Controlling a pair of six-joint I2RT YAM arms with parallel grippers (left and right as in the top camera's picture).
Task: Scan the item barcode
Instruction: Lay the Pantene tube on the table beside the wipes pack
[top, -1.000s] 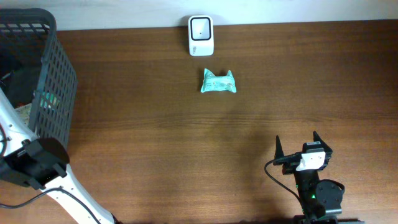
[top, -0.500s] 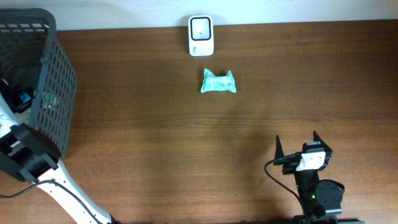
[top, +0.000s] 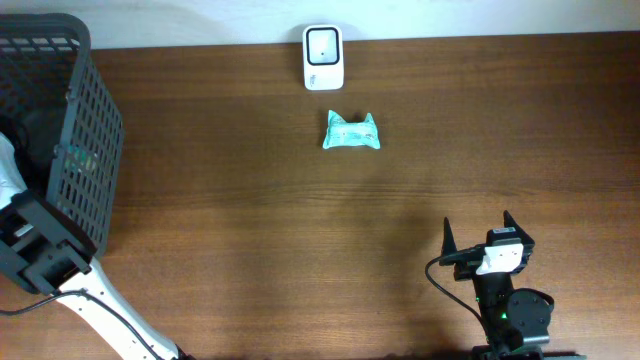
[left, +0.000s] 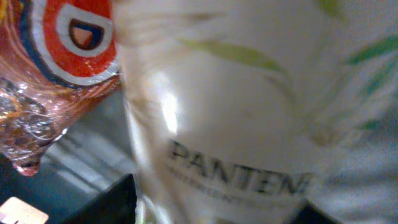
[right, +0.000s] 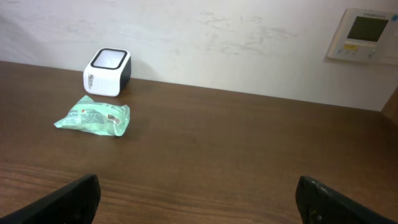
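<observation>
A white Pantene bottle (left: 236, 124) fills the left wrist view, lying inside the black mesh basket (top: 90, 130). My left gripper (left: 217, 211) is down in the basket, closing on the bottle, with a dark finger (left: 106, 205) against each side. From overhead the gripper shows along with the left arm (top: 40, 250). The white scanner (top: 323, 56) (right: 107, 71) stands at the table's far edge, with a green packet (top: 351, 132) (right: 93, 116) just in front of it. My right gripper (top: 478, 235) (right: 199, 193) rests open and holds nothing near the front right.
A red and orange foil packet (left: 62, 68) lies beside the bottle in the basket. The basket stands at the table's far left corner. A wall panel (right: 365, 34) hangs behind the table on the right.
The left arm has shifted at the basket's front edge, reaching further in. The right arm, the scanner and the green packet have not moved.
</observation>
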